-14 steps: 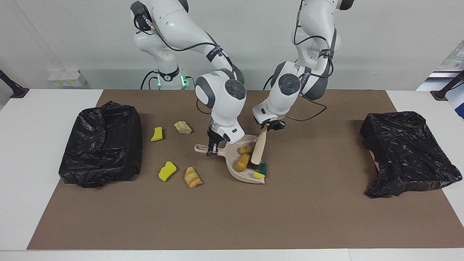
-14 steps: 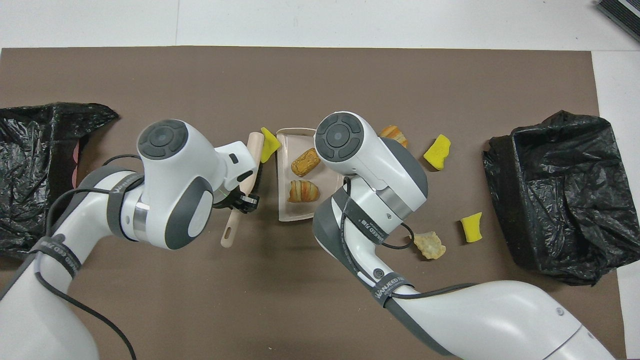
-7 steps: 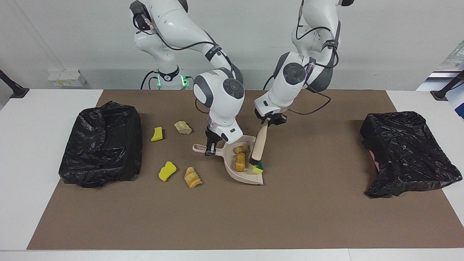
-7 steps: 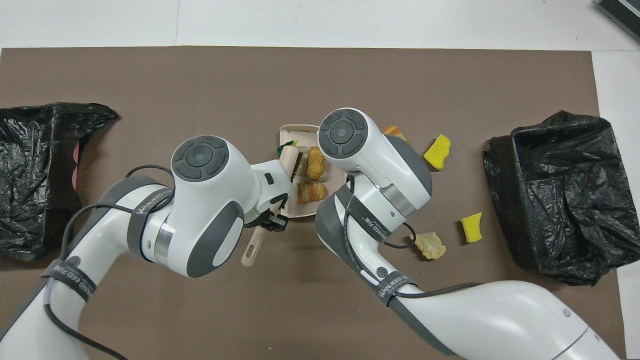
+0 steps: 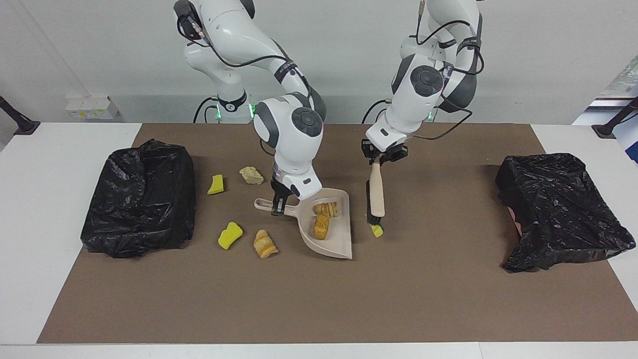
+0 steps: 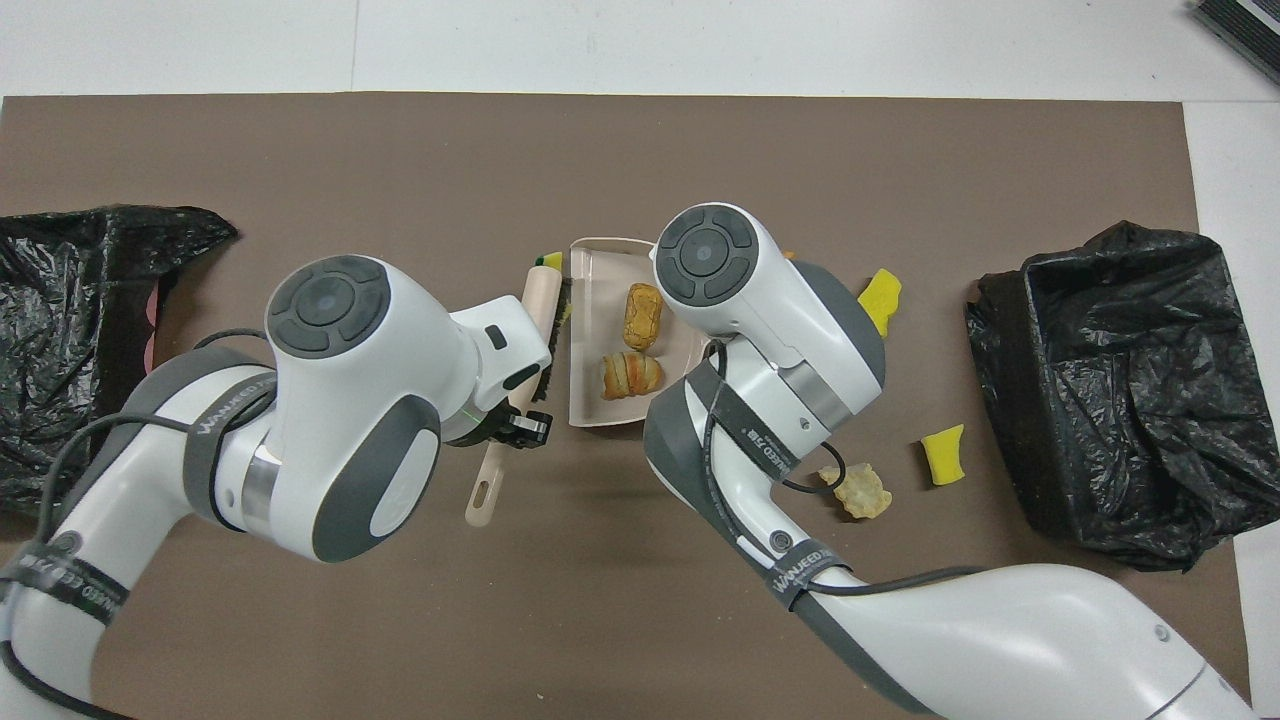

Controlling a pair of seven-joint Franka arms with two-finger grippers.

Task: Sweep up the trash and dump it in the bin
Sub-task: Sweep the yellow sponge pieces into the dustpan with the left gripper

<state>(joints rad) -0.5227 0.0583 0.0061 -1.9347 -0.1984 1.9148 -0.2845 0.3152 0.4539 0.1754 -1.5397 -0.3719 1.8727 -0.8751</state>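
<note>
"WANJEED" on black straps (image 6: 750, 443) on both arms; rest unreadable.

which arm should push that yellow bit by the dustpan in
Left. The left gripper holds the brush; the right gripper holds the dustpan.

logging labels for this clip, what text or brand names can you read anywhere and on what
"WANJEED": printed on the dark strap around the left arm, partly legible.
"WANJEED": on the strap around the right arm, followed by characters too small to read.
A second right arm strap carries print too blurred to read.
Nothing readable on the dustpan, brush or bags.
</note>
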